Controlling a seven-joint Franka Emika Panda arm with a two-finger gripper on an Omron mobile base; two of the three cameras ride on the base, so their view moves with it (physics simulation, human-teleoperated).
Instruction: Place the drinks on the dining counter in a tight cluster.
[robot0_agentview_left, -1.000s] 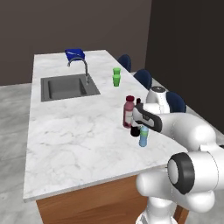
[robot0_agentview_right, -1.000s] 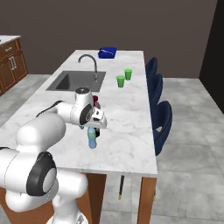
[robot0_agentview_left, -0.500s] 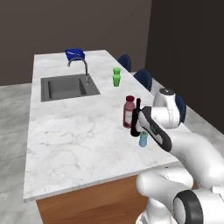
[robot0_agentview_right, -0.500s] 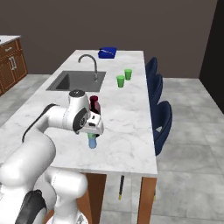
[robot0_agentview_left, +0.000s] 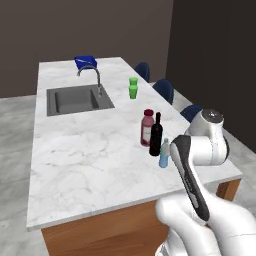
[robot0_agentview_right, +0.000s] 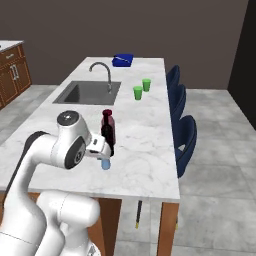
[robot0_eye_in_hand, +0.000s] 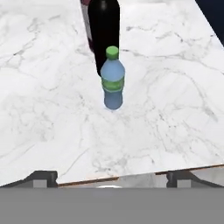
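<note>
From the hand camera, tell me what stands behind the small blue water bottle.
Right behind the small blue water bottle with green cap stands the tall black wine bottle. It covers most of the dark-red juice bottle; only a sliver shows.

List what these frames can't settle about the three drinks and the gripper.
- Gripper: hand view shows just the finger tips at the bottom edge, spread wide and holding nothing; in both base views the arm's own links cover the fingers.
- Water bottle: right base view, lower part only; the hand hides the rest.
- Juice bottle: hand view, mostly behind the wine bottle, whose cap is cut by the top edge.
- Bottle labels: too small to read.
</note>
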